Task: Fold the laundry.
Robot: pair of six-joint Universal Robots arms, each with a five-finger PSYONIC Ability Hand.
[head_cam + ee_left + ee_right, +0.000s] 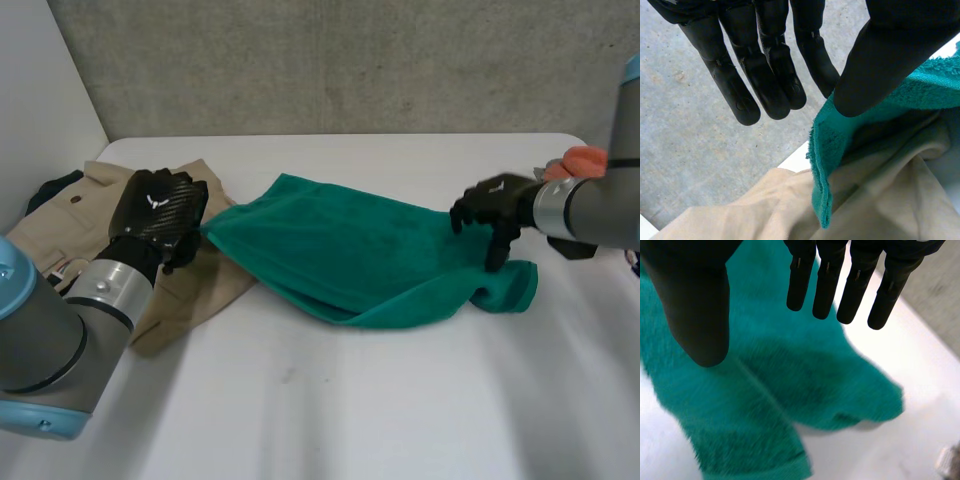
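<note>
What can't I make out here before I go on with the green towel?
- Left wrist view: whether the left hand has its thumb touching the green towel or just above it.
- Head view: how far the beige garment runs under the towel, which covers it.
- Head view: the orange thing, mostly behind the right arm; unidentifiable.
- Head view: the dark item, partly covered by the garment.

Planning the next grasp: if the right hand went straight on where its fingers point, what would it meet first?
Probably the green terry towel, near its bunched end; the right hand points its straight fingers down at it, though the gap is unclear.
</note>
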